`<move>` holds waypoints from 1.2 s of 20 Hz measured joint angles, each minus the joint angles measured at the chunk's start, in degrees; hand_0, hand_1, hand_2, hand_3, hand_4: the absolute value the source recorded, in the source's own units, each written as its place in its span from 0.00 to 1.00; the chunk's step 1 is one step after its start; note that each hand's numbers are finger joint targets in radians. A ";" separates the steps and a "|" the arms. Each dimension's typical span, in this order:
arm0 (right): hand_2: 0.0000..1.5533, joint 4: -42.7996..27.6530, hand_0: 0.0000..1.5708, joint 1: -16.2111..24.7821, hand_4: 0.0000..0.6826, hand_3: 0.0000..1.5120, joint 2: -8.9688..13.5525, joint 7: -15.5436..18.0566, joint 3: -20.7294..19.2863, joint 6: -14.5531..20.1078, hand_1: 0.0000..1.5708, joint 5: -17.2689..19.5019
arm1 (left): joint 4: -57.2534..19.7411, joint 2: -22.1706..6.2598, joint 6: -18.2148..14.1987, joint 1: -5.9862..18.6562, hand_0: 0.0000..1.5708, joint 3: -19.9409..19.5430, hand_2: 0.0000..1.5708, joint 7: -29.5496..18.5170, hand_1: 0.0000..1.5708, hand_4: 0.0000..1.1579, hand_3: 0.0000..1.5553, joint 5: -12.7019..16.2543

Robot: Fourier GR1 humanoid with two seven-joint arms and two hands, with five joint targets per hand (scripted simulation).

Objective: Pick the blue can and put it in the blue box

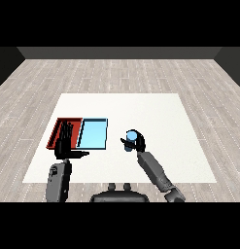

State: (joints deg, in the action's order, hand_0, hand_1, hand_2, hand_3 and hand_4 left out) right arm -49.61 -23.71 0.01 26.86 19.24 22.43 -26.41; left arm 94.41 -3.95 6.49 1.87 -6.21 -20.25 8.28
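Observation:
A blue can [131,136] stands upright right of the trays, and my right hand [138,144] is curled round it from the near right side. The light blue tray [93,133] lies left of the can, with a strip of white table between them. Beside it on the left lies the red tray [59,128]. My left hand [64,142] is open with straight fingers pointing away, covering the middle of the red tray. I cannot tell whether the can rests on the table or is lifted off it.
The white table [155,112] extends far beyond and right of the can. Its near edge runs beneath my forearms. Grey wood floor surrounds the table.

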 measured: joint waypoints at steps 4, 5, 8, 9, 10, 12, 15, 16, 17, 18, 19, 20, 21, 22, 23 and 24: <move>0.95 0.31 0.95 -1.19 0.92 0.95 0.56 -1.74 0.64 2.60 0.95 0.85 | 0.58 -0.05 0.00 -0.23 0.00 0.11 0.00 0.29 0.00 0.00 0.00 -0.03; 0.94 -0.39 0.95 -0.88 0.93 0.94 0.57 -2.03 0.16 2.42 0.95 1.61 | 1.38 0.03 -0.28 -0.52 0.00 0.33 0.00 0.97 0.00 0.00 0.00 -0.19; 0.94 -3.38 0.92 -0.42 0.92 0.93 0.48 -3.87 0.69 3.90 0.92 3.67 | 1.04 -0.02 -0.03 -1.12 0.00 0.92 0.00 0.39 0.00 0.00 0.00 -1.13; 0.93 -5.59 0.90 0.02 0.91 0.93 0.79 -5.25 1.26 4.89 0.90 4.71 | 0.84 -0.17 0.03 -0.76 0.00 1.08 0.00 0.63 0.00 0.00 0.00 -1.37; 0.93 -6.60 0.91 -0.36 0.91 0.93 1.27 -5.98 1.22 5.21 0.91 5.43 | 0.90 0.48 -0.51 -0.96 0.00 2.14 0.00 0.50 0.00 0.00 0.00 -2.46; 0.93 -9.94 0.93 -0.66 0.92 0.93 2.68 -8.64 1.75 6.12 0.93 7.05 | 0.15 0.93 -0.43 -1.09 0.00 3.50 0.00 0.21 0.00 0.00 0.00 -3.59; 0.93 -14.14 0.91 -1.58 0.91 0.92 4.08 -12.27 2.45 7.56 0.91 9.80 | 0.59 0.97 0.57 -1.28 0.00 4.81 0.00 1.71 0.00 0.00 0.00 -3.48; 0.93 -16.80 0.91 -1.02 0.91 0.92 5.14 -13.72 3.09 8.09 0.91 10.74 | 0.42 1.49 0.47 -1.17 0.00 5.70 0.00 2.18 0.00 0.00 0.00 -3.86; 0.93 -18.20 0.92 -1.38 0.91 0.92 5.82 -14.85 3.17 8.37 0.92 11.60 | -0.07 1.79 0.21 -0.81 0.00 6.34 0.00 2.71 0.00 0.00 0.00 -4.43; 0.93 -20.53 0.92 -0.84 0.90 0.92 6.45 -15.89 3.62 8.57 0.92 12.47 | -0.32 1.98 0.00 -0.37 0.00 6.83 0.00 3.30 0.00 0.00 0.00 -4.87; 0.93 -20.88 0.91 -1.25 0.90 0.93 6.56 -15.79 3.39 8.43 0.91 13.18 | -0.67 2.24 -0.13 0.02 0.00 7.47 0.00 3.84 0.00 0.00 0.00 -5.33; 0.93 -22.37 0.91 -1.35 0.91 0.93 7.06 -16.32 3.53 8.48 0.91 13.98 | -1.53 2.42 -0.10 0.67 0.00 7.82 0.00 4.21 0.00 0.00 0.00 -5.55; 0.93 -24.11 0.90 -1.42 0.91 0.93 7.64 -17.44 3.59 8.54 0.90 14.73 | -1.96 2.69 -0.16 1.00 0.00 8.41 0.00 4.74 0.00 0.00 0.00 -5.91; 0.93 -25.89 0.90 -0.95 0.90 0.93 8.21 -18.41 3.82 8.46 0.90 15.65 | -2.31 2.94 -0.25 1.28 0.00 8.91 0.00 5.17 0.00 0.00 0.00 -6.23; 0.93 -26.32 0.90 -1.12 0.90 0.93 8.12 -19.07 3.81 8.29 0.90 16.73 | -2.63 3.16 -0.37 1.52 0.00 9.33 0.00 5.49 0.00 0.00 0.00 -6.49; 0.93 -28.51 0.91 -0.42 0.90 0.93 8.76 -20.19 3.99 8.27 0.91 17.69 | -2.90 3.32 -0.51 1.71 0.00 9.69 0.00 5.72 0.00 0.00 0.00 -6.69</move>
State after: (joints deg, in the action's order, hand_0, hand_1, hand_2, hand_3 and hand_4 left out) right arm -78.13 -24.13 8.76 6.67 23.22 30.70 -8.71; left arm 91.51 -0.63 5.98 3.59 3.48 -14.53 1.59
